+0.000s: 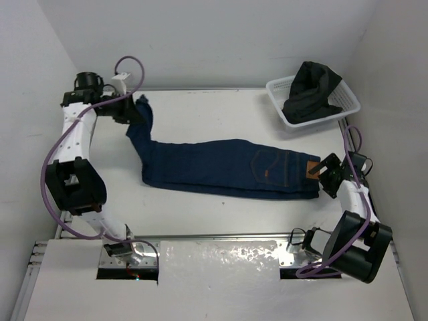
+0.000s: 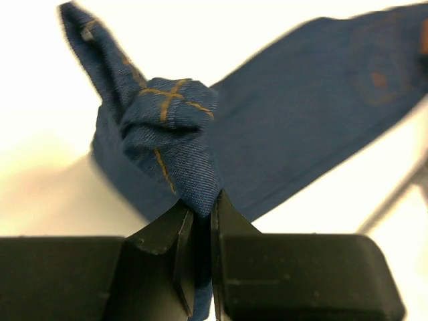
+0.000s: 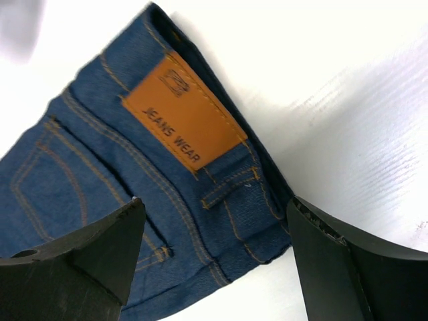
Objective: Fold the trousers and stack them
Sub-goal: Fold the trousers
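The dark navy trousers (image 1: 221, 167) lie folded lengthwise across the table, waistband and tan patch (image 1: 312, 169) at the right, leg ends at the back left. My left gripper (image 1: 139, 110) is shut on the leg hems (image 2: 175, 144) and holds them lifted above the table. My right gripper (image 1: 329, 171) is open and hovers over the waistband corner (image 3: 267, 221). The tan patch reading JEANS WEAR (image 3: 182, 120) and a belt loop (image 3: 231, 189) show between its fingers (image 3: 100, 247).
A white basket (image 1: 344, 112) with a dark garment (image 1: 311, 90) in it stands at the back right corner. White walls close in the table on the left, back and right. A white sheet (image 1: 221, 264) covers the near edge between the arm bases.
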`<state>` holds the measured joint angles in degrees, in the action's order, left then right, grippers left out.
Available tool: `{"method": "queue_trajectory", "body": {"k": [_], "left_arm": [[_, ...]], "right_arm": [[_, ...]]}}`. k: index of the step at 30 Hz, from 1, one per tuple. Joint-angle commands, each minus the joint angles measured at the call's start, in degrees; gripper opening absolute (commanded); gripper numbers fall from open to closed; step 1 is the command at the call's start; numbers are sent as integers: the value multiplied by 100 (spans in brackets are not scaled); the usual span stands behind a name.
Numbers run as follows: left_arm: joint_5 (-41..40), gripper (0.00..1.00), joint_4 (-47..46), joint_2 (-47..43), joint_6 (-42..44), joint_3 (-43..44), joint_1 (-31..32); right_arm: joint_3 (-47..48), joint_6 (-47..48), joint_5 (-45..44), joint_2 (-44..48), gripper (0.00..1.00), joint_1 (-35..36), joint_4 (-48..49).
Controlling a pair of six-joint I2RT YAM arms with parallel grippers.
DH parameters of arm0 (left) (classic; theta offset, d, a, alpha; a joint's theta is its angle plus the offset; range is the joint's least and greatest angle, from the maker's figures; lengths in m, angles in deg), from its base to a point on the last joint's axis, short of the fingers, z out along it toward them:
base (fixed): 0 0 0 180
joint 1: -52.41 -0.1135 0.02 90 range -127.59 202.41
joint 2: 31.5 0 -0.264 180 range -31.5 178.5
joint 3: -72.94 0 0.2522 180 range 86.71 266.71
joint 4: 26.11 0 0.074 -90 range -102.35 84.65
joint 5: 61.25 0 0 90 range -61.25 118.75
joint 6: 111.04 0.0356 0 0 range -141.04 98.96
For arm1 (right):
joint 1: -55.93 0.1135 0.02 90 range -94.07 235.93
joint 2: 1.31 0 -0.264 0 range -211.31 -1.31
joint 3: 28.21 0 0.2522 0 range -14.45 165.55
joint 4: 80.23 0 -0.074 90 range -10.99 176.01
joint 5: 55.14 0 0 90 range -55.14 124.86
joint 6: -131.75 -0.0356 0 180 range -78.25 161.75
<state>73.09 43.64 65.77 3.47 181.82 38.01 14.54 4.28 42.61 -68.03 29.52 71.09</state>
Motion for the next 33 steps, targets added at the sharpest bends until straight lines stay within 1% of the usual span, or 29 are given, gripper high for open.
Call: {"method": "queue_trajectory", "body": {"k": [1, 4, 5, 6, 8, 9, 11, 15, 18, 25, 29, 33], "left_arm": [[752, 0, -412, -235, -605, 78, 514], [778, 0, -930, -183, -1096, -106, 1034], [778, 0, -1227, -165, -1237, -159, 1183], [717, 0, -1352, -121, -1421, -212, 1541], [577, 0, -1668, -69, -1545, -212, 1947], [428, 0, -1748, 1, -1650, -195, 2314], [269, 0, -1950, 90, -1721, -169, 2624], [-21, 0, -1969, 379, -1722, -168, 3388], [-258, 0, -1899, 476, -1643, -230, 3775], [-812, 0, -1170, 582, -1142, -308, 4155], [-830, 0, -1528, 705, -1212, -590, 4479], [-848, 0, -2081, 951, -1475, -757, 4612]], "right_arm": [[282, 109, -80, 229, 82, 92, -73], [282, 170, -133, 256, 82, 145, -82], [274, 170, -142, 247, 82, 145, -90], [265, 188, -125, 247, 82, 163, -90], [274, 258, -133, 221, 82, 163, -116], [274, 284, -159, 221, 82, 154, -125], [265, 328, -168, 221, 82, 154, -169], [239, 346, -186, 300, 82, 163, -187], [238, 337, -186, 352, 82, 154, -178], [309, 416, -168, 405, 82, 163, -257], [317, 390, -116, 370, 82, 154, -240], [414, 486, -72, 370, 82, 154, -283]]}}
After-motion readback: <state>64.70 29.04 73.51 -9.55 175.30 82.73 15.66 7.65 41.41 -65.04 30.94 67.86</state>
